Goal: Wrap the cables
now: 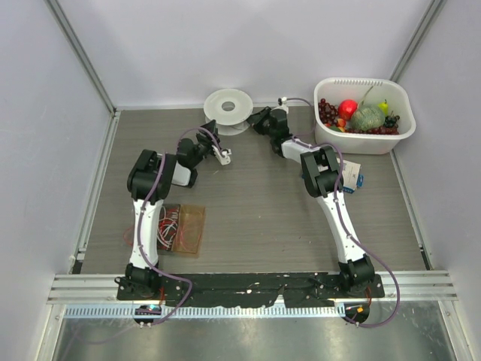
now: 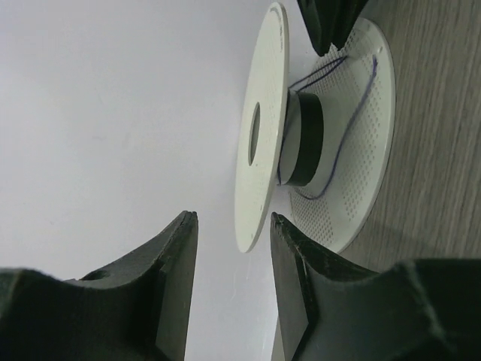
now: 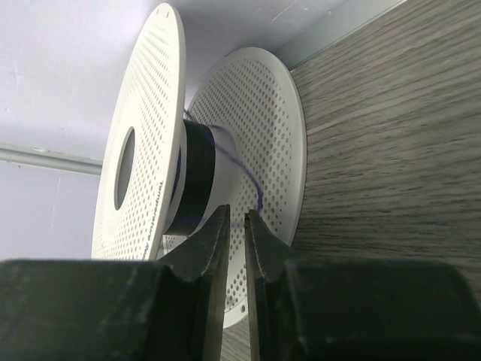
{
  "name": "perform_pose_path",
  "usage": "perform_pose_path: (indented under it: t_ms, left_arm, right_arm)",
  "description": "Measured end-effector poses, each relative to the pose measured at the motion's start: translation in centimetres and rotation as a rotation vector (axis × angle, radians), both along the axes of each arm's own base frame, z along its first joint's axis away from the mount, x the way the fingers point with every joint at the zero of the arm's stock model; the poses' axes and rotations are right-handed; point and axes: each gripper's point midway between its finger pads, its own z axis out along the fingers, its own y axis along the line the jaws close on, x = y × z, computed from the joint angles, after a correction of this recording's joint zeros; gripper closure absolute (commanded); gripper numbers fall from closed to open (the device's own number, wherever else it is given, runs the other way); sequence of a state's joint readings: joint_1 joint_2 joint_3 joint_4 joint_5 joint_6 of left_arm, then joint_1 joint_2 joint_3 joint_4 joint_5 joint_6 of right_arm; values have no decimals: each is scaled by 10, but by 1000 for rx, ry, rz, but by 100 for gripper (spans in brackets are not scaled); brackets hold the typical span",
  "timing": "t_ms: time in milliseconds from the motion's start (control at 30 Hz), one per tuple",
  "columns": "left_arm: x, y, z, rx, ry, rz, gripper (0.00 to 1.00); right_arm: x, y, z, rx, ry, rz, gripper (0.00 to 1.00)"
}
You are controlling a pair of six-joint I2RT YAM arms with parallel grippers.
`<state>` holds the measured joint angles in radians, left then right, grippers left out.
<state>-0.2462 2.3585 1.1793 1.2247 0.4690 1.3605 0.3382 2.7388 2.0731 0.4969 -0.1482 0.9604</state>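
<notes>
The white perforated spool (image 1: 229, 109) stands at the back of the table, with a dark core. It also shows in the left wrist view (image 2: 263, 128) and the right wrist view (image 3: 150, 113). The thin dark cable (image 3: 254, 188) loops off the core across the lower flange and passes behind my right gripper's right fingertip. My right gripper (image 3: 237, 213) sits at the spool's right edge (image 1: 258, 120), its jaws nearly together with no cable between them. My left gripper (image 2: 233, 218) is open and empty, just in front of the spool's rim (image 1: 212, 137). The cable's loose loops (image 2: 342, 143) run to the right gripper (image 2: 331, 26).
A white basin (image 1: 398, 135) of fruit stands at the back right. A clear box (image 1: 192, 229) with red wires lies by the left arm. A small white and blue item (image 1: 353, 178) lies by the right arm. Walls close in behind and beside the table.
</notes>
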Motion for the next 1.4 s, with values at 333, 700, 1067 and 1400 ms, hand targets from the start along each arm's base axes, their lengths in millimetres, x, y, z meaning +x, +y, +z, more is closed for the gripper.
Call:
perform_pose_path:
  t_ms: [333,700,1067,1400]
  left_arm:
    - [-2,0,10,-19,-6,-2,53]
    - [-13,2,49,-62,-33,-9,51]
    - [-55,8,111,-124,-43,-45,49]
    - [-120,20,188,-270,187,-63,0]
  right_arm:
    - [1,-2,-4,-27,2,-13,73]
    - [-14,-1,11,-66,5,-7,56]
    - [-60,-1,51,-142,44,27,41]
    - [-122,-22,159,-243,-76,68,35]
